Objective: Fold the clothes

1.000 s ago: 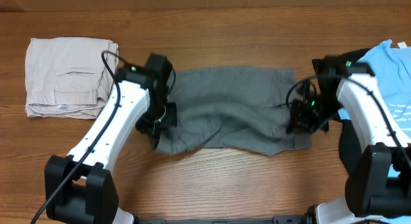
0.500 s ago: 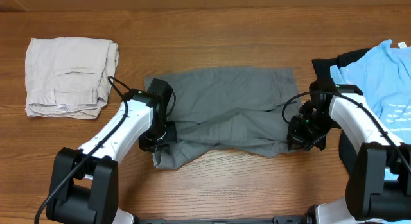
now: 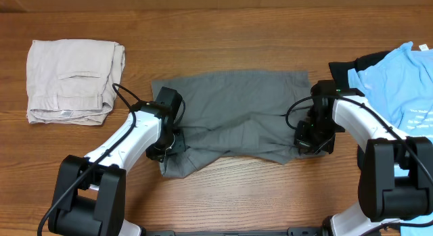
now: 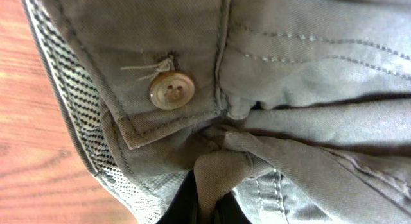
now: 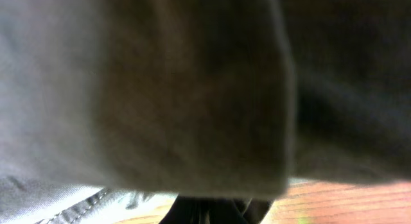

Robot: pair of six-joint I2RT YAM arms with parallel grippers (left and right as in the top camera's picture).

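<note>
The grey shorts (image 3: 237,114) lie spread across the middle of the table, with the near edge rumpled. My left gripper (image 3: 166,145) is at their near left corner. In the left wrist view it (image 4: 204,210) is shut on a pinched fold of the grey shorts (image 4: 308,70), beside the waistband button (image 4: 171,90). At the near right corner is my right gripper (image 3: 308,137). In the right wrist view grey cloth (image 5: 160,89) drapes over most of the picture and the dark fingers (image 5: 215,212) show shut under it.
Folded beige shorts (image 3: 71,79) sit at the far left. A light-blue T-shirt (image 3: 399,87) lies over a black garment (image 3: 352,63) at the right edge. Bare wooden table (image 3: 237,189) runs along the front.
Both grippers have come nearer the front edge while holding the shorts' corners. The raised fold across the shorts has sunk and the cloth lies flatter.
</note>
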